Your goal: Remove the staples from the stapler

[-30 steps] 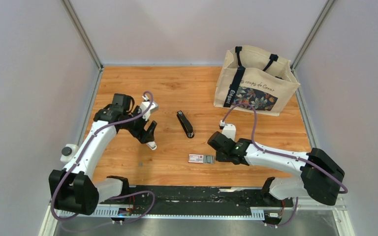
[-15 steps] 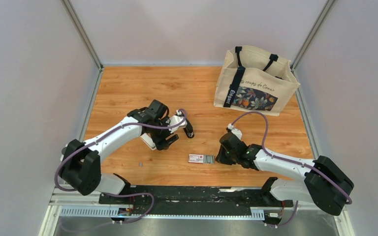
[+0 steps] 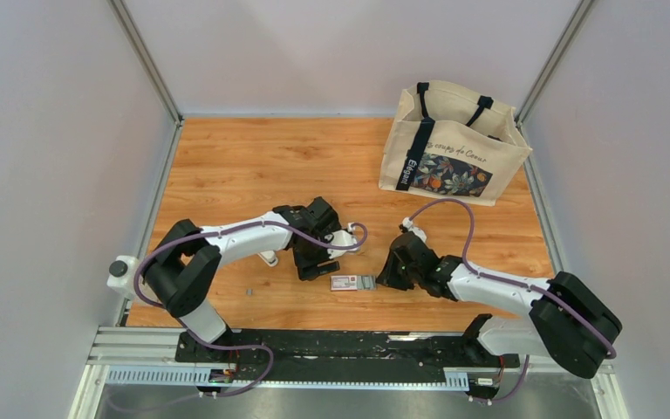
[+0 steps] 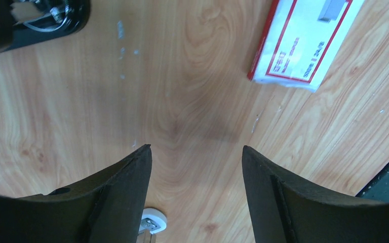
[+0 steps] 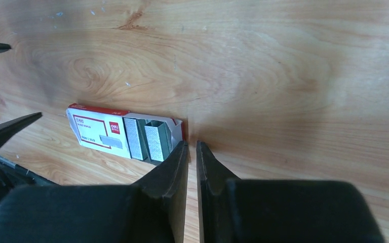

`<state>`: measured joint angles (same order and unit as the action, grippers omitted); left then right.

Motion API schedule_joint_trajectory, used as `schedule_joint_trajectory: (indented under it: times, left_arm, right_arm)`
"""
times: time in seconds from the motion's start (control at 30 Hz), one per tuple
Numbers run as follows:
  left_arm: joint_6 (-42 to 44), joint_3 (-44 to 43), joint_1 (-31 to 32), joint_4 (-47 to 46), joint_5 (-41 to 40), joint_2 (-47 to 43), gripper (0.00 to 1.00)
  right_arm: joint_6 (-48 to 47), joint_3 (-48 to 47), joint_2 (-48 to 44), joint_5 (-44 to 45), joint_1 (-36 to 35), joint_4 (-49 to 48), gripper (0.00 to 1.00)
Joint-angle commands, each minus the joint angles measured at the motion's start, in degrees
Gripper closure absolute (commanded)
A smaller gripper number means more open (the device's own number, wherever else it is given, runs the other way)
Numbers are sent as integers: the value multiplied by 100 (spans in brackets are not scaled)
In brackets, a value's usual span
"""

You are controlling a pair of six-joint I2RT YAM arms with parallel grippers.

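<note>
Wooden desk (image 3: 227, 157); beige tote bag (image 3: 454, 140) at far right. Left hand (image 4: 196, 152) spread open above bare wood, black stapler (image 4: 66, 23) close by. Right hand (image 5: 192, 144) pinched closed, empty, just right of red-and-white box (image 5: 96, 130). Staples (image 5: 152, 142): silvery-grey ribbed strips inside that open box, centre-near.

The left arm (image 3: 244, 234) and the right arm (image 3: 497, 284) are both built of white tubular links joined by blocky black joints. A purple cable (image 3: 440, 202) loops along each. The left end effector (image 4: 196, 152) and right end effector (image 5: 192, 144) have matte black, tapered fingers.
</note>
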<state>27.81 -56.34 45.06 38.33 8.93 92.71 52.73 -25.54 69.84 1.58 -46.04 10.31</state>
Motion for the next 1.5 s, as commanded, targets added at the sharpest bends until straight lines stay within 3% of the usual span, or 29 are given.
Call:
schedule_joint_trajectory:
  times: [0.0, 0.33, 0.67, 0.97, 1.47]
  left_arm:
    - [189, -229, 179, -159, -67, 151, 27]
    - [137, -273, 398, -141, 127, 221, 27]
    - [110, -334, 451, -62, 162, 309, 28]
    - [58, -404, 627, -1, 118, 424, 28]
    - [49, -536, 680, 61, 118, 556, 30]
  right_arm:
    - [44, -4, 108, -281, 16, -441, 86]
    - [80, -56, 249, -440, 25, -627, 86]
    - [114, 321, -226, -395, 122, -668, 76]
    - [405, 523, 310, -844, 139, -1644, 81]
    - [466, 515, 539, -1178, 174, -2182, 84]
